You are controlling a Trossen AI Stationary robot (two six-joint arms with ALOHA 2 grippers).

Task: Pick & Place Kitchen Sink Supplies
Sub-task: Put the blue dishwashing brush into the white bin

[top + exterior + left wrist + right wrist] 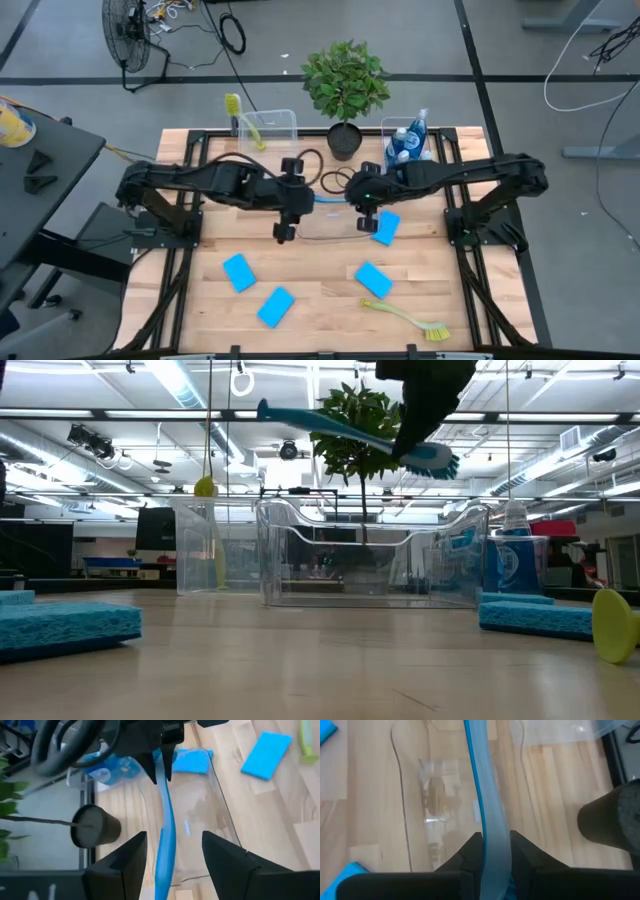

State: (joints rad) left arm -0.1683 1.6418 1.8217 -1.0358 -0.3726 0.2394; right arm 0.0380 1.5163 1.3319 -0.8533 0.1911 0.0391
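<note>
Both dark arms meet over the middle of the wooden table (320, 300), above an empty clear plastic bin (365, 555). The right hand (495, 851) has its two fingers closed on the handle of the long blue dish brush (345, 428), which hangs level in the air above that bin with its bristled head next to the hand. The left hand (172, 851) sits at the brush's free end with its fingers spread wide either side of the handle, apart from it. Taking the high view as a clock face, a flat bright-blue rectangular sponge (386, 227) lies just right of centre beside the right hand, another sponge (373, 279) at about five o'clock, and two more (239, 271) (275, 307) toward seven o'clock. A yellow-green dish brush (410, 321) lies near the table edge at five o'clock; a second yellow-green brush (243, 120) stands in a clear bin at eleven o'clock. Small clear bottles of blue liquid (409, 140) are in the bin at one o'clock, with a green potted plant (345, 85) at twelve.
</note>
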